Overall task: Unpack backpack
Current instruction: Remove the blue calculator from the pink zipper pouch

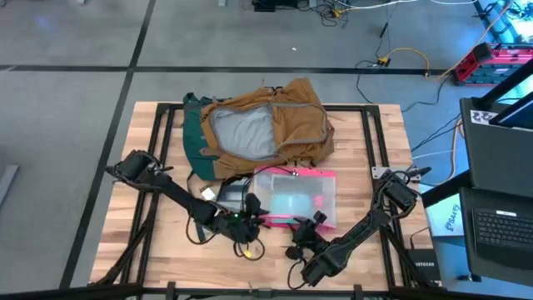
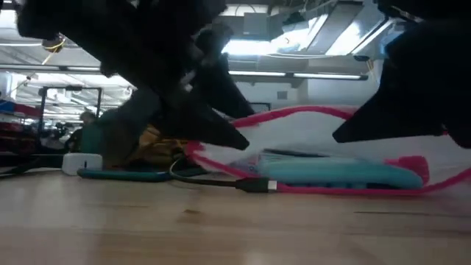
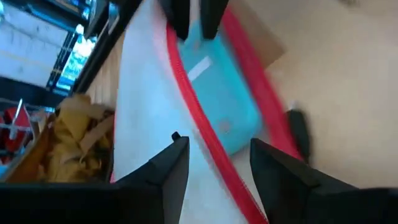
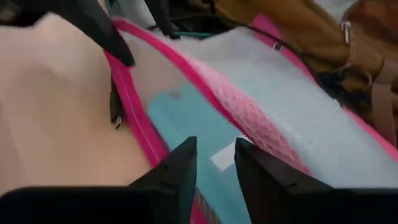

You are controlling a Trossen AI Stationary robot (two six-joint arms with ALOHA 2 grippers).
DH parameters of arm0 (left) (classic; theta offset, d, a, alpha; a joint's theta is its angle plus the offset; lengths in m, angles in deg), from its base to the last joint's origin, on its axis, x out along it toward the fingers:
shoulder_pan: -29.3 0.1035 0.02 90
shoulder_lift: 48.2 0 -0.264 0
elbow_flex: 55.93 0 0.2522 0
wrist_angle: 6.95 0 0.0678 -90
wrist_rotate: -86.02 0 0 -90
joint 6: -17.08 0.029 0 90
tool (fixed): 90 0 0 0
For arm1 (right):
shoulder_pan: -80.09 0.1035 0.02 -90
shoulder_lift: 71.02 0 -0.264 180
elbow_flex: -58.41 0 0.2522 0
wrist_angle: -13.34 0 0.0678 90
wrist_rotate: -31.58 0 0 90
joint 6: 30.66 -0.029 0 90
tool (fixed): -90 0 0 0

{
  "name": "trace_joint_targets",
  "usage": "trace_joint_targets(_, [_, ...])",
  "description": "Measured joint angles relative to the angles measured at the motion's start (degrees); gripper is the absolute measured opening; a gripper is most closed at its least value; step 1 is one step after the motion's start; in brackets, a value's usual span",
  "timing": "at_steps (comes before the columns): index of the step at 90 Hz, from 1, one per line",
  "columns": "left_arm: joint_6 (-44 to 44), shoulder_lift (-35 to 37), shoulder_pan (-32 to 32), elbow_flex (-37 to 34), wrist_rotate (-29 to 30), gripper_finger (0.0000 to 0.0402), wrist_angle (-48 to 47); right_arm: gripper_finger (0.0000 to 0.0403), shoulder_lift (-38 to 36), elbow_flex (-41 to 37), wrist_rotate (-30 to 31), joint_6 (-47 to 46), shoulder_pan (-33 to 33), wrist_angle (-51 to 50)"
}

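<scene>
The tan-brown backpack (image 1: 266, 125) lies open at the table's far middle, resting on its back with the grey lining up. In front of it lies a clear pink-edged pouch (image 1: 293, 198) with a teal flat item (image 3: 224, 93) inside. My left gripper (image 3: 214, 165) is open at the pouch's near left corner, one finger on each side of the pink edge (image 3: 199, 134). My right gripper (image 4: 214, 162) stands over the pouch's near edge, above the teal item (image 4: 180, 115), with a narrow gap between its fingers. My left gripper comes at the pouch's near pink edge slanting down from the near left, and the edge runs between its open fingers; whether they touch it I cannot tell. My right gripper hangs close over the pouch's near edge; its own fingers hide whether it touches.
A white adapter (image 2: 81, 163), a black cable (image 2: 221, 181) and small dark items (image 1: 229, 196) lie left of the pouch, between it and the backpack. A thin cord (image 1: 254, 248) lies near the front edge. A laptop (image 1: 500, 225) stands beyond the table's right side.
</scene>
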Motion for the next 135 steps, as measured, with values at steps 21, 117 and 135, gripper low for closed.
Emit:
trace_joint_targets(21, [-2.7,0.0,2.9,-0.3,-0.1,0.0138,0.1,0.0096,0.0,0.0,1.1,0.6,0.0,0.3])
trace_joint_targets(117, [2.3,-0.1,-1.5,-0.4,6.2,0.0000,3.5,0.0213,3.7,0.3,-8.8,24.5,-5.5,10.7])
trace_joint_targets(135, [2.3,-0.1,-1.5,-0.4,6.2,0.0000,3.2,0.0223,3.9,2.6,-10.5,26.6,-5.4,8.4])
